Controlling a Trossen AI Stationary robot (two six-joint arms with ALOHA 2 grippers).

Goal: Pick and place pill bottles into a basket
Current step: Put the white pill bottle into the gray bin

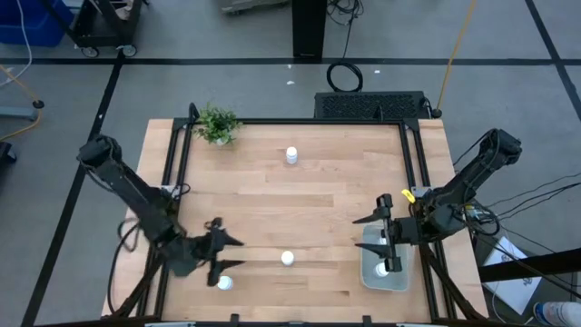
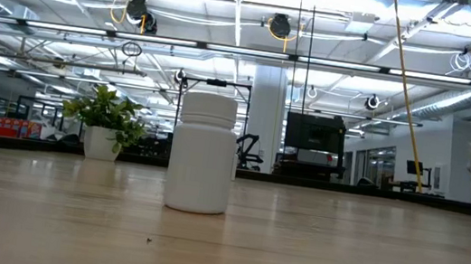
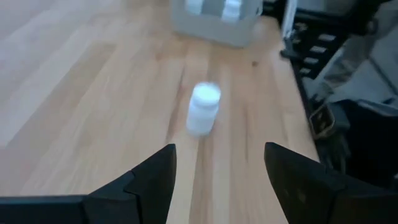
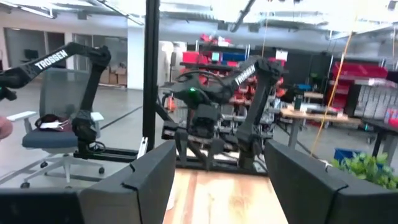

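Wooden bench (image 1: 300, 204), light butcher-block planking, carries all items noted.

Far left of the high view: the left arm reaches in low over the near left corner. Its left pincer (image 1: 225, 254) stands open, fingers spread and empty, directed toward the bench centre. One pill bottle (image 1: 224, 283) stands upright just beside this pincer, at the near edge, not between the fingers. The left wrist view confirms the gap: both dark fingers (image 3: 155, 180) are apart with bare wood between them, and a second bottle (image 3: 203, 109) stands upright ahead of them.

Left rear: a small green potted plant (image 1: 217, 124) sits near the back left corner, well apart from the arms.

Centre: that second bottle (image 1: 287, 258) stands upright on the near half of the bench, between the two arms. A third bottle (image 1: 291, 155) stands upright toward the rear, alone. The low view shows one upright white bottle (image 2: 203, 152) large in the foreground, with the plant (image 2: 107, 122) behind it to the left.

Right: the basket (image 1: 369, 272), pale blue-grey, rests at the near right corner. Two bottles are inside it; the left wrist view shows two white caps (image 3: 231, 9) within its walls. The right pincer (image 1: 385, 232) hangs over the basket's rear edge, open and holding nothing; its wrist view shows spread fingers (image 4: 152, 177) aimed level at the room.
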